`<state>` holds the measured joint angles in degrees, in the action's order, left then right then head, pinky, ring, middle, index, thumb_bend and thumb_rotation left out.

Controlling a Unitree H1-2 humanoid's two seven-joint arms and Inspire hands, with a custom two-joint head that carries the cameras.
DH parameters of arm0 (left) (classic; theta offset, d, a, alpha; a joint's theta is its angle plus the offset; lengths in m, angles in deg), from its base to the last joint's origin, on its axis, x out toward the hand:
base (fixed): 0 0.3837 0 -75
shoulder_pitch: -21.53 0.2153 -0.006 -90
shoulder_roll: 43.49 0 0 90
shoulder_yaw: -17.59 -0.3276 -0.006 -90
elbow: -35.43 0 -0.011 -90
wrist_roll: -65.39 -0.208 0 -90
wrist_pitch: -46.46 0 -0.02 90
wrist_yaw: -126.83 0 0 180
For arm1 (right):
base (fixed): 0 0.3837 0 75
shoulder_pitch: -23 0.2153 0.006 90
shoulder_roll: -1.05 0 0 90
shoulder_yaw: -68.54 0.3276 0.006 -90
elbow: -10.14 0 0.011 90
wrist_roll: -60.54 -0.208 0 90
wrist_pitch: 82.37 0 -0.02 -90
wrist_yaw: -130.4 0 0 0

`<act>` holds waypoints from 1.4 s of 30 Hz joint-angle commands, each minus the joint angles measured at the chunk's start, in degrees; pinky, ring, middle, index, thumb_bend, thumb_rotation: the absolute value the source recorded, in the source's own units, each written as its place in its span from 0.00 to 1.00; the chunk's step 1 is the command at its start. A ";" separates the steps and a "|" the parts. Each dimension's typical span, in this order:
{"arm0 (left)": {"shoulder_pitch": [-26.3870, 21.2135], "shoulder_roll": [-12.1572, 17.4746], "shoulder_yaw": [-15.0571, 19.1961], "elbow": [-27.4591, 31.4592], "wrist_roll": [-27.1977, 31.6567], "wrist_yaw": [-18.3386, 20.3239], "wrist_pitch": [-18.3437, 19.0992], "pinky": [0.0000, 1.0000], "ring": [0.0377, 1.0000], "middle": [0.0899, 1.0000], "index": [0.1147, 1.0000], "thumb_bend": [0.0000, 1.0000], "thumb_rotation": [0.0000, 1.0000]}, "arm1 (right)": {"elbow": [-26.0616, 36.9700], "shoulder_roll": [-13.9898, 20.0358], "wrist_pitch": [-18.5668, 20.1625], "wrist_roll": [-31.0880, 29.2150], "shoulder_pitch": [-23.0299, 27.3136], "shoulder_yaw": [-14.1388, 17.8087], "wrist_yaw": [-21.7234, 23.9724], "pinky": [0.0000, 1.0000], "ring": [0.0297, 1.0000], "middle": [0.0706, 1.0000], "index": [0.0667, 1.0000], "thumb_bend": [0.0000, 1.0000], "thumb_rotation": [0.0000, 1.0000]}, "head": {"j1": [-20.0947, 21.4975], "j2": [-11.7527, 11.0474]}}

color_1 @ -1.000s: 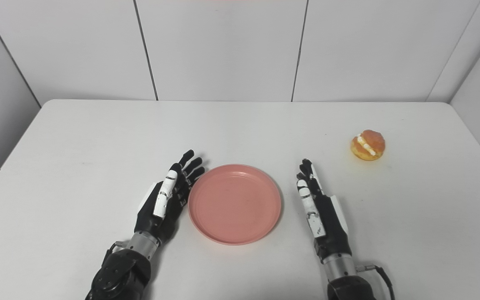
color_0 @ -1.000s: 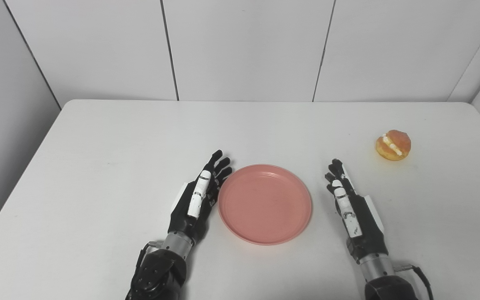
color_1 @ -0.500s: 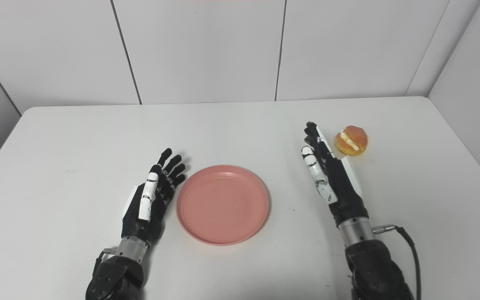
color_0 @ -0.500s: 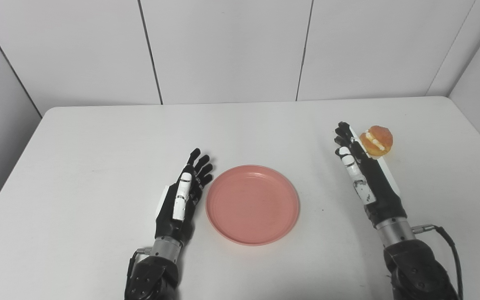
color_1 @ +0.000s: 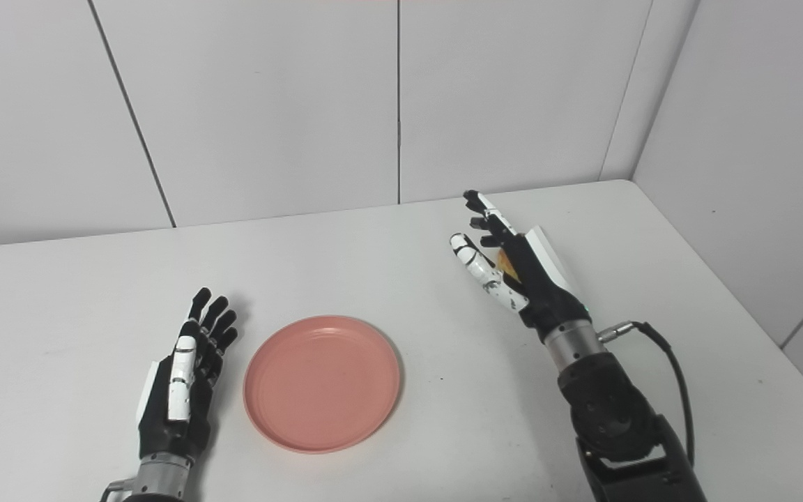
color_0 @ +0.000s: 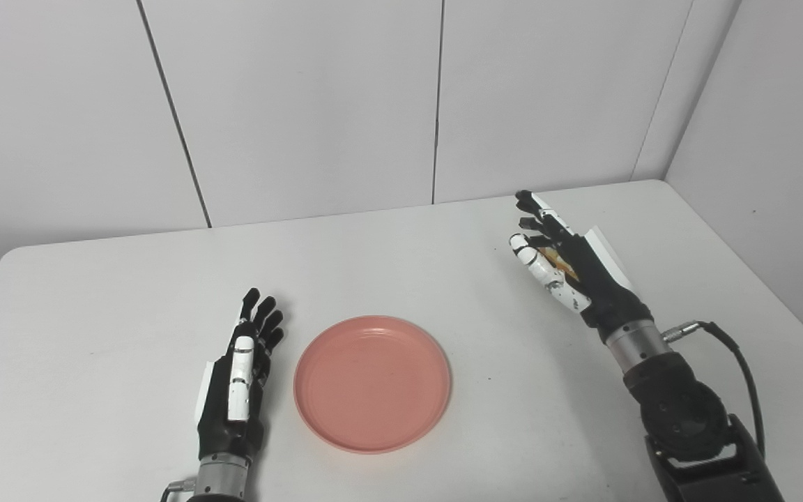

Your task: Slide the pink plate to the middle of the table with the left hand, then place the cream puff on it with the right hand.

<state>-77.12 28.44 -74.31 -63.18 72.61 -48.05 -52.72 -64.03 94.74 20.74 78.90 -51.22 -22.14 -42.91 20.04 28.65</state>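
Observation:
The pink plate (color_0: 372, 382) lies flat on the white table (color_0: 95, 300), near its front middle. My left hand (color_0: 234, 376) is open and upright on its edge just left of the plate, a small gap from its rim. My right hand (color_0: 569, 268) is open, fingers spread, stretched out at the far right over the cream puff (color_0: 553, 259). Only a sliver of the orange puff shows between thumb and fingers; the rest is hidden behind the hand. I cannot tell whether the hand touches it.
White wall panels stand behind the table and a side wall (color_0: 764, 139) runs close along its right edge. A black cable (color_0: 736, 355) loops off my right wrist. Bare table top lies between the plate and my right hand.
The camera has tilted up and turned right. My right hand has reached forward from beside the plate to the cream puff and now covers it. My left hand has drawn slightly away from the plate.

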 commanded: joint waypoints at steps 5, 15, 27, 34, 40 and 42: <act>5.36 1.89 0.84 -7.68 -0.07 0.90 -4.38 0.99 0.97 0.98 0.97 0.37 1.00 | -1.24 2.80 -0.97 2.99 5.22 1.91 -1.65 0.74 0.84 0.92 0.93 0.47 0.77 | 2.64 -1.40; 5.12 2.93 1.78 -9.40 2.18 1.68 -3.06 0.97 0.95 0.96 0.96 0.40 1.00 | -3.99 7.01 1.26 13.67 9.84 0.86 -1.61 0.72 0.84 0.92 0.94 0.75 0.59 | 3.35 -1.80; 6.18 4.17 1.58 -7.20 2.85 2.82 -1.45 0.95 0.94 0.96 0.95 0.43 1.00 | -8.27 11.16 5.36 25.69 13.05 -4.15 3.61 0.61 0.88 0.97 0.89 0.87 0.45 | 4.08 -0.23; 6.30 4.70 1.58 -6.09 2.94 3.45 -0.08 0.95 0.94 0.95 0.95 0.43 1.00 | -12.32 12.24 5.31 28.19 14.59 -5.73 5.95 0.63 0.90 0.99 0.94 0.91 0.46 | 4.54 0.45; 6.52 4.97 1.71 -5.04 2.83 3.47 1.11 0.94 0.94 0.95 0.95 0.43 1.00 | -15.38 11.97 6.80 28.07 15.10 -5.98 7.69 0.66 0.90 0.97 0.92 0.91 0.43 | 4.87 1.20; 6.63 4.96 1.75 -4.53 3.02 3.52 1.61 0.94 0.94 0.95 0.95 0.43 1.00 | -16.21 12.00 6.77 28.05 15.21 -6.17 7.46 0.65 0.90 0.97 0.92 0.92 0.42 | 4.95 1.39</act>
<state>-77.45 31.16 -73.76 -63.19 75.23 -45.30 -52.22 -80.62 105.52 27.03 106.36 -38.92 -28.68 -34.44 25.05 29.97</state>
